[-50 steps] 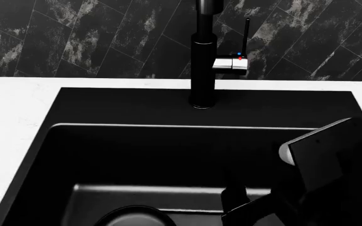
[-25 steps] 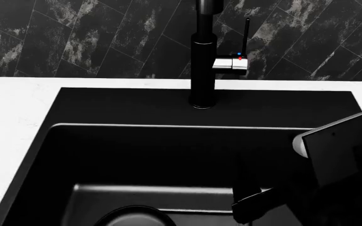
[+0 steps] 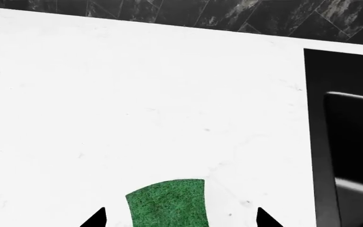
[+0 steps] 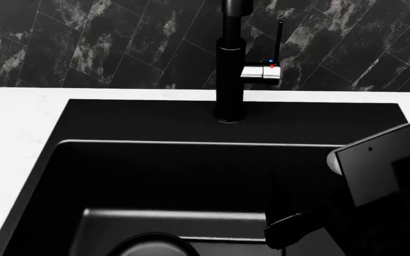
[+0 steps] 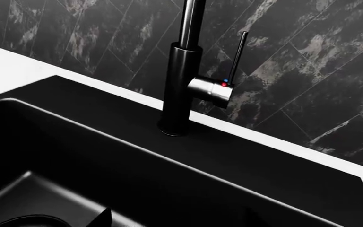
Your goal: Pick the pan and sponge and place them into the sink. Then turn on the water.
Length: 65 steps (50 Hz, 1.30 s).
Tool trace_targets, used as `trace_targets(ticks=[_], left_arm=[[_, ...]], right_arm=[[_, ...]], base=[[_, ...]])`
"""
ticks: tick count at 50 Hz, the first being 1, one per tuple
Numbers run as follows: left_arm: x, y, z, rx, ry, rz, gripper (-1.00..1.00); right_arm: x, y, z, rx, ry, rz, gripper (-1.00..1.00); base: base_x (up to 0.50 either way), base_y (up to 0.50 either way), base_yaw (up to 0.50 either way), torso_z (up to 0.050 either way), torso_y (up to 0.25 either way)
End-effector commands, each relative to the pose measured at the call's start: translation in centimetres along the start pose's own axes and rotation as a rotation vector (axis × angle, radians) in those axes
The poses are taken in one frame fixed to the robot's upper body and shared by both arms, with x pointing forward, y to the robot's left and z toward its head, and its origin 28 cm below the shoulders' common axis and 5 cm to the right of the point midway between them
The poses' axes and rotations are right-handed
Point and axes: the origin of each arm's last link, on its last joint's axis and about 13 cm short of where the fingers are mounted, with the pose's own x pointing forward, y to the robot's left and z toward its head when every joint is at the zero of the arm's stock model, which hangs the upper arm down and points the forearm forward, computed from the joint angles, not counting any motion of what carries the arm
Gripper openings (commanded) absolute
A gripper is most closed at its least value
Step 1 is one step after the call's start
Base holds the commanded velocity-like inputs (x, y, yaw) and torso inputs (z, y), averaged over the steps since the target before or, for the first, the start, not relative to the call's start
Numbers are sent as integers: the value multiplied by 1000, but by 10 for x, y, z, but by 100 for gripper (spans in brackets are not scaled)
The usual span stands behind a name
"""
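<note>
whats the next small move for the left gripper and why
Probably ease the left gripper down and close on the sponge: it lies on the white counter, outside the sink, between the open fingertips. The pan already seems to be in the basin.

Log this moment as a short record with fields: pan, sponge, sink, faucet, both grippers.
pan: round black frying pan, only its rim shows, low in the basin
sponge: small green sponge on the white counter, between the left gripper tips, outside the basin
sink: deep matte black rectangular sink
faucet: tall black faucet with thin lever upright, no water visible
left gripper: open around the sponge
right gripper: over the sink, state unclear
</note>
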Motion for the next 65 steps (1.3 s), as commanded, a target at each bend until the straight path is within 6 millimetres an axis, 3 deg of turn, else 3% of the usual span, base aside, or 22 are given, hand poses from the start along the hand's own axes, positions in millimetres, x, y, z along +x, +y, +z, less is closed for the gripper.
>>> trace_targets(ticks=[1,29,63,64,65], left_arm=[[-1,0,-7,22,42,-11,100],[29,5,-23,-91,102,43,100],[45,-1,-36,-22,152,39,100],[45,-1,-36,-21,147,47,-100],[45,-1,-36,7,140,50,-100]], right_arm=[[3,-1,0,-10,13,-9,100],[-1,1,-4,-14,39,-13,100],[1,2,-9,-9,50,-5,100],[1,2,-9,-9,49,-5,100],[1,2,-9,-9,49,-5,100]], base=[[0,0,0,0,0],[0,0,0,0,0],[0,0,0,0,0],[0,0,0,0,0],[0,0,0,0,0]])
